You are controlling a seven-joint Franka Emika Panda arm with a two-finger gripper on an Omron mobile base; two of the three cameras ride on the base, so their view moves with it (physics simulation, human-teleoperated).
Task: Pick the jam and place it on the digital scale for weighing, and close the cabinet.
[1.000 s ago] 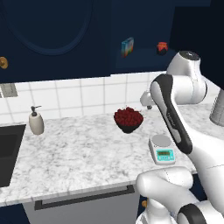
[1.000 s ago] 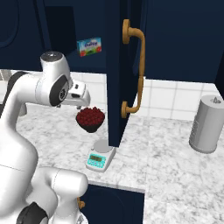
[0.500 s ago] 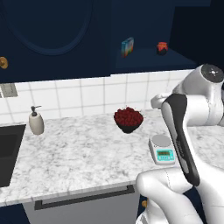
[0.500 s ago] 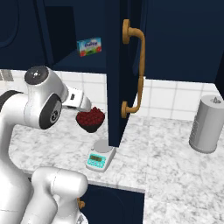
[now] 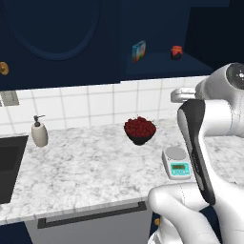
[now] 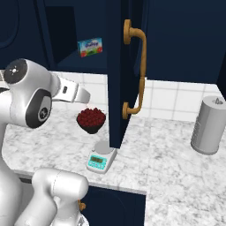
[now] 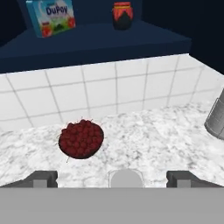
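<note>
In the left base view, at the left edge, a dark recessed sink basin point(image 5: 10, 164) is set into the white-and-grey marbled countertop point(image 5: 81, 171); just right of it stands a beige pump soap dispenser point(image 5: 39, 132) against the white tiled backsplash point(image 5: 95, 102); at upper centre, inside the open dark navy wall cabinet point(image 5: 62, 43), a small blue printed carton point(image 5: 138, 51) stands on the shelf, and to its right, well apart, sits the tiny round red jam jar with a dark lower part point(image 5: 177, 52); below, at centre frame, a dark bowl heaped with red berries point(image 5: 139, 130) rests on the countertop; to its lower right, near but apart, lies the small white digital scale with a round silver platter and teal front point(image 5: 176, 162), its platter bare; the white arm occupies the right side. In the right base view, the cabinet's open navy door with a vertical gold handle point(image 6: 136, 70) stands edge-on at centre, above the scale; a grey cylindrical canister point(image 6: 208, 125) stands at right. In the hand view, the jam jar is at top centre, on the shelf; the two-finger gripper point(image 7: 111, 178) has its dark tips set wide apart at the bottom edge, holding nothing, with the silver platter between them.
</note>
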